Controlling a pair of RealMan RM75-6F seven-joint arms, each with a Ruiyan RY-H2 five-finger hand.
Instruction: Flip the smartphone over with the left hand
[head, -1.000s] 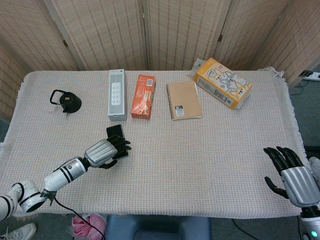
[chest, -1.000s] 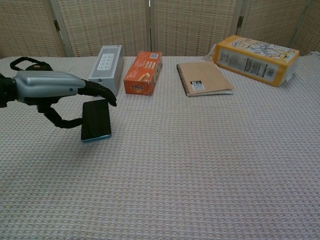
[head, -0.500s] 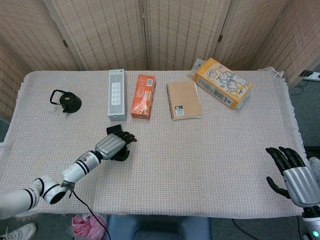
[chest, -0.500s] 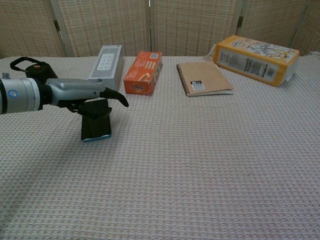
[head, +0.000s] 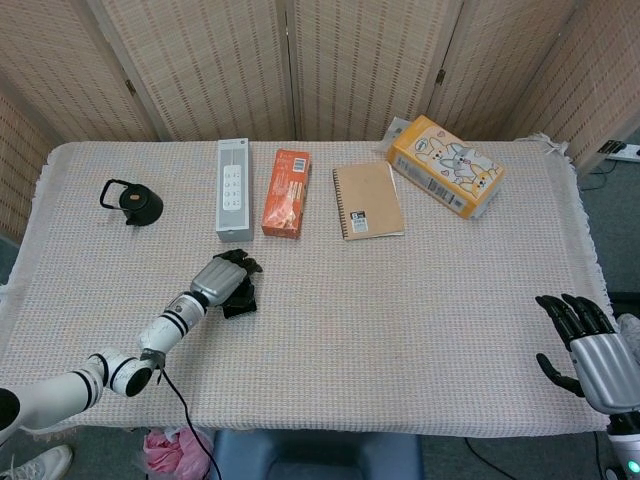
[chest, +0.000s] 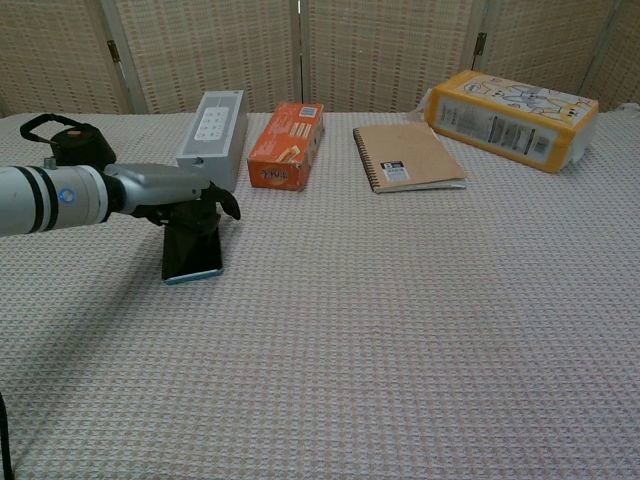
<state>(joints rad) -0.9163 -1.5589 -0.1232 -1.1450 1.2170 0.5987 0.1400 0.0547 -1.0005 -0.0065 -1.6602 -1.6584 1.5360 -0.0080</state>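
Observation:
The smartphone (head: 240, 303) (chest: 193, 255) is black with a blue edge. It lies dark face up on the woven cloth at the front left, with its near end showing. My left hand (head: 222, 277) (chest: 175, 188) lies over its far end, fingers curled down around the phone's top and right side, not yet gripping it. My right hand (head: 585, 345) hovers at the table's front right corner, fingers spread and empty. The chest view does not show it.
Along the back stand a black lidded pot (head: 132, 202), a white power-strip box (head: 233, 188), an orange carton (head: 287, 192), a brown spiral notebook (head: 367, 200) and a yellow box (head: 445, 165). The white box and the carton lie just beyond my left hand.
My left hand slid forward over the phone's far end and its fingers curled down around it. The phone stayed flat in place. The right hand barely moved.

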